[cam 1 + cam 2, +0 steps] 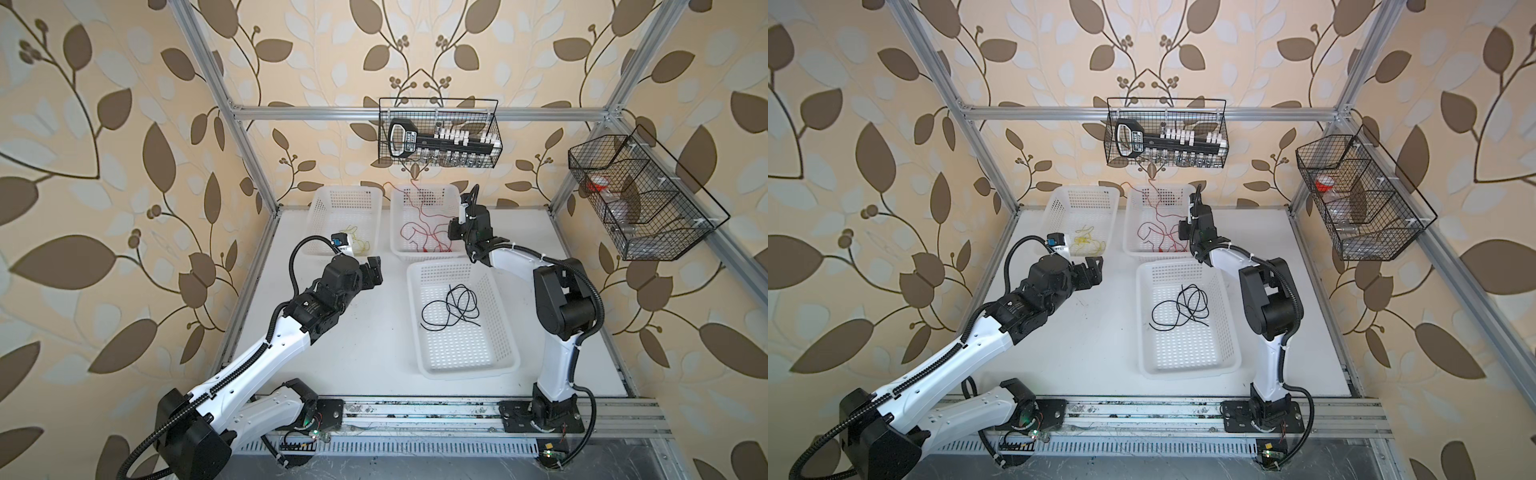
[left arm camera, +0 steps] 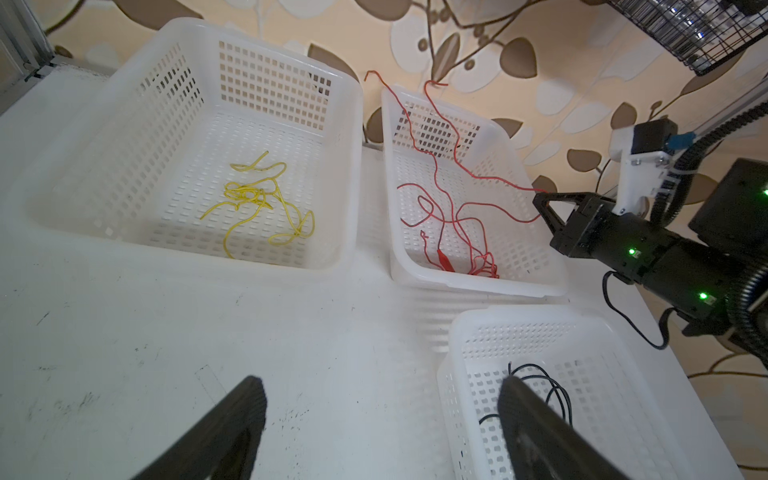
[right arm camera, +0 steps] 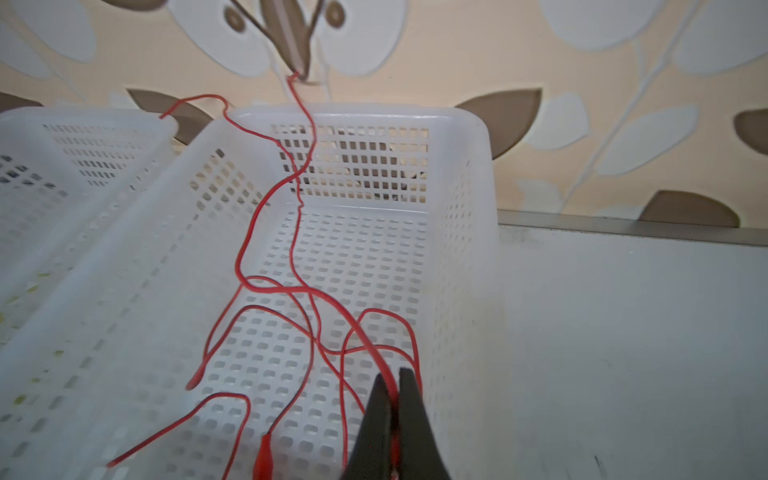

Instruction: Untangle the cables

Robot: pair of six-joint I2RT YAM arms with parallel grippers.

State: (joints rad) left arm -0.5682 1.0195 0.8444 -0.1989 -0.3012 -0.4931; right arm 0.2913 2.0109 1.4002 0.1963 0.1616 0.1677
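Nearest, toward the front edge and right of the middle of the desk (image 1: 353, 332), a white basket (image 1: 465, 353) holds the black cable (image 1: 451, 307) alone in loose loops, which we read as already sorted. Just left of it, over bare desk, the left jaws at the end of the left arm (image 1: 291, 328) stand wide apart with nothing between them, seemingly free for another pick. Further back, along the far edge, two more baskets sit side by side. The far-left basket (image 2: 270, 89) keeps the yellow cable (image 2: 249, 193), bunched in a small clump. The far-right basket (image 3: 357, 112) takes the red cable (image 3: 291, 289). The right jaws, on the right arm (image 1: 557, 291), are closed on a red strand just inside that basket's right wall, we judge to feed it in. Two red ends poke up over its far rim. One colour per basket keeps them apart.
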